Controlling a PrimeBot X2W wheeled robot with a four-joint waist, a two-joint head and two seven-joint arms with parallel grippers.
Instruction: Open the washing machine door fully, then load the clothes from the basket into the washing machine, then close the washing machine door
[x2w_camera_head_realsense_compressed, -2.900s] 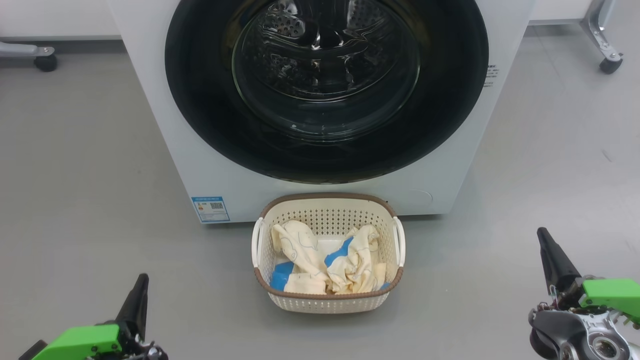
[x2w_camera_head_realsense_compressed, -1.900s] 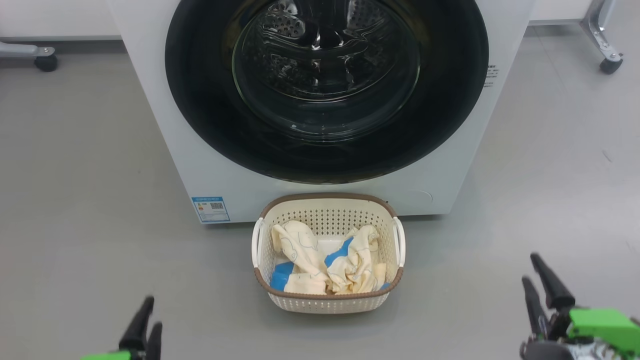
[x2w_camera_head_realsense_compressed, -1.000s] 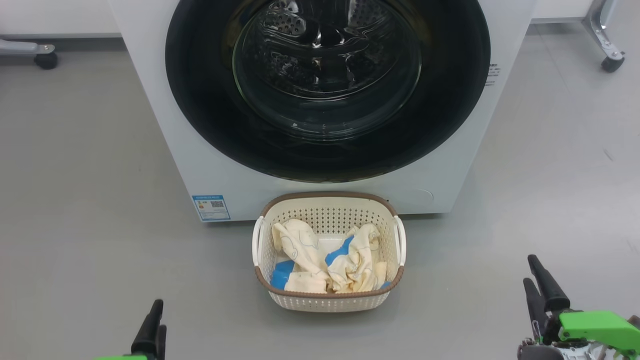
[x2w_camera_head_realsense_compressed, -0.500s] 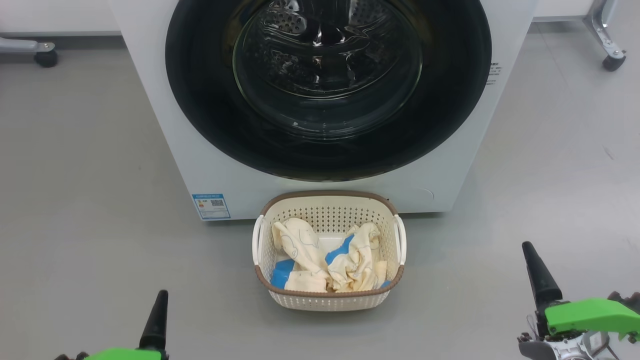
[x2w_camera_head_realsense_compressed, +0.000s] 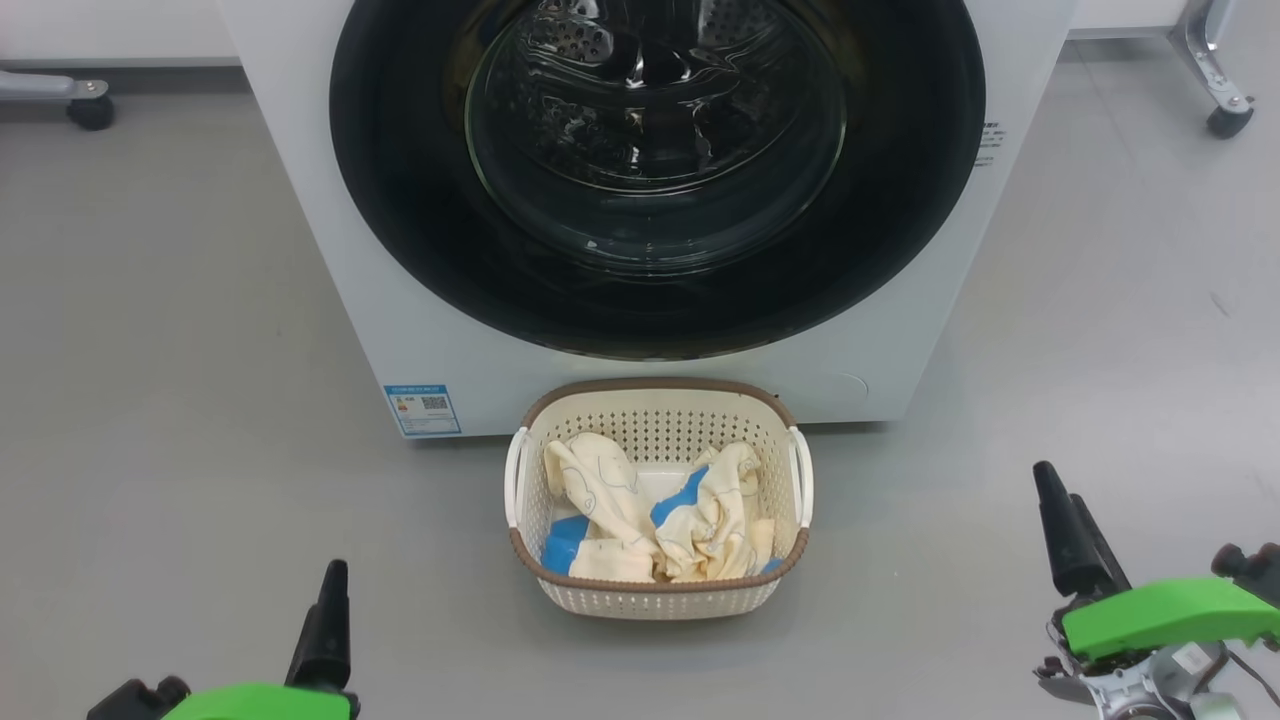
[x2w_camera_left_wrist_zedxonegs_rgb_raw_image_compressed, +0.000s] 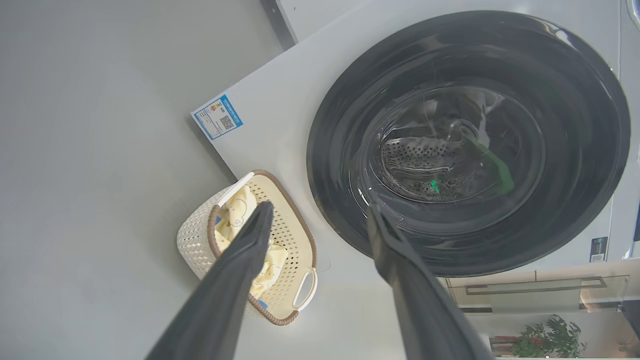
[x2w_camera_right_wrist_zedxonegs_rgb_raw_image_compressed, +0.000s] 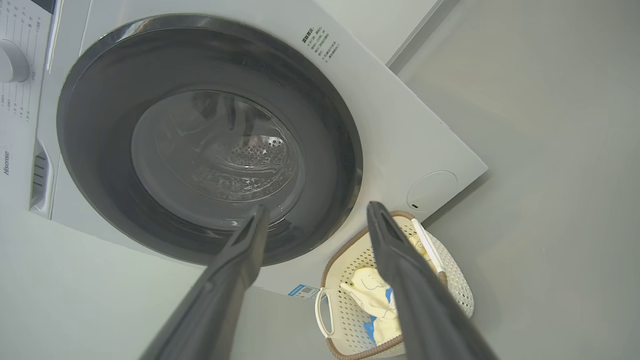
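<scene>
The white washing machine (x2w_camera_head_realsense_compressed: 880, 350) fills the top of the head view. Its door (x2w_camera_head_realsense_compressed: 400, 200), black-rimmed with a glass centre, lies shut flat against the front. On the floor just in front stands the cream basket (x2w_camera_head_realsense_compressed: 660, 600), with the cream-and-blue clothes (x2w_camera_head_realsense_compressed: 700, 520) bunched inside. My left gripper (x2w_camera_head_realsense_compressed: 335, 575) is low at the left and my right gripper (x2w_camera_head_realsense_compressed: 1058, 485) low at the right, both well clear of the basket. In the wrist views the left gripper (x2w_camera_left_wrist_zedxonegs_rgb_raw_image_compressed: 320, 207) and right gripper (x2w_camera_right_wrist_zedxonegs_rgb_raw_image_compressed: 318, 206) stand open and empty, pointing toward the door (x2w_camera_left_wrist_zedxonegs_rgb_raw_image_compressed: 575, 150) (x2w_camera_right_wrist_zedxonegs_rgb_raw_image_compressed: 100, 125).
Grey floor lies on both sides of the machine. A blue sticker (x2w_camera_head_realsense_compressed: 422, 410) and a round cover (x2w_camera_head_realsense_compressed: 838, 390) mark its lower front. Caster wheels of frames stand at the far left (x2w_camera_head_realsense_compressed: 90, 110) and far right (x2w_camera_head_realsense_compressed: 1225, 120). A control knob (x2w_camera_right_wrist_zedxonegs_rgb_raw_image_compressed: 10, 60) shows on the panel.
Both grippers have opened and turned at the wrist; the right one has edged left. The camera has shifted slightly. Door, basket and clothes are unmoved.
</scene>
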